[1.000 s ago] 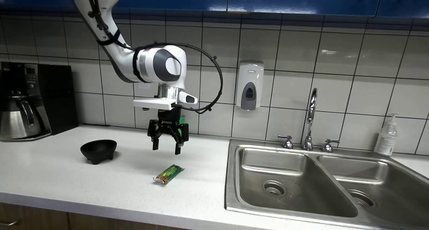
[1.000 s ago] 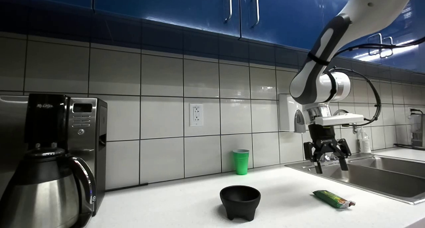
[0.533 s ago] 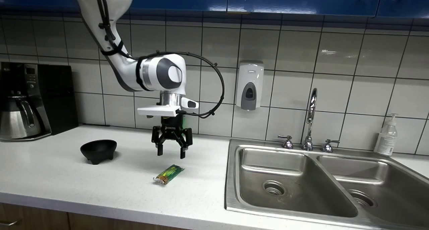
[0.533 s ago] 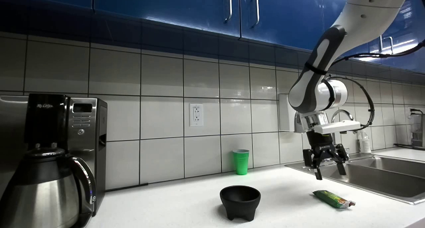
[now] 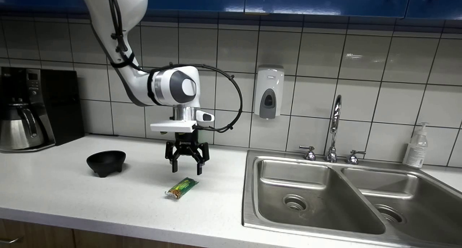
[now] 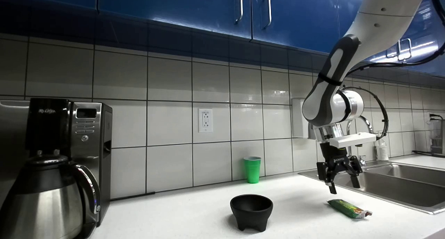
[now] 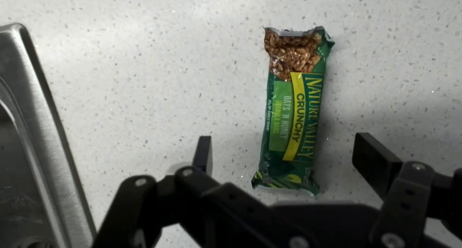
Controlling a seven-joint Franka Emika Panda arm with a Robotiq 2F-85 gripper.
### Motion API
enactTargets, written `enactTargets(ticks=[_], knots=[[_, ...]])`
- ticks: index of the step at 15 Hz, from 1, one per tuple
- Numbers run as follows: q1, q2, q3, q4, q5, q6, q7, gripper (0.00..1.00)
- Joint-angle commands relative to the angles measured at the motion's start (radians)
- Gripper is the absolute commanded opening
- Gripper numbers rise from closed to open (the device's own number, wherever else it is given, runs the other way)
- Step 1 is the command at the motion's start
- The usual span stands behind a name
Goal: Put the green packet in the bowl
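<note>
The green packet [image 7: 292,111] lies flat on the counter, its length running up and down in the wrist view. It also shows in both exterior views [image 5: 182,187] [image 6: 349,209]. My gripper [image 5: 187,171] is open and empty above the counter, a little above the packet; it also shows in an exterior view [image 6: 344,187]. In the wrist view its fingers [image 7: 281,154] stand apart on either side of the packet's lower part, not touching it. The black bowl [image 5: 106,162] stands upright on short legs to one side of the packet, and also shows in an exterior view [image 6: 251,211].
A steel double sink [image 5: 249,190] is set in the counter beside the packet; its edge shows in the wrist view [image 7: 47,132]. A green cup [image 6: 252,169] stands by the tiled wall. A coffee maker [image 5: 61,103] stands at the far end, beyond the bowl.
My gripper has moved down toward the packet, staying open, and slightly to the right in an exterior view. The packet and the bowl have not moved.
</note>
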Motion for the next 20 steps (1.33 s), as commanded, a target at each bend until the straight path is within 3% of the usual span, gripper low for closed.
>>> enactTargets(ticks=[1,20], knots=[[-0.01,0.014,0.015,0.004,0.005,0.021,-0.036,1.0],[-0.007,0.109,0.02,-0.002,-0.003,0.082,-0.074,1.0]])
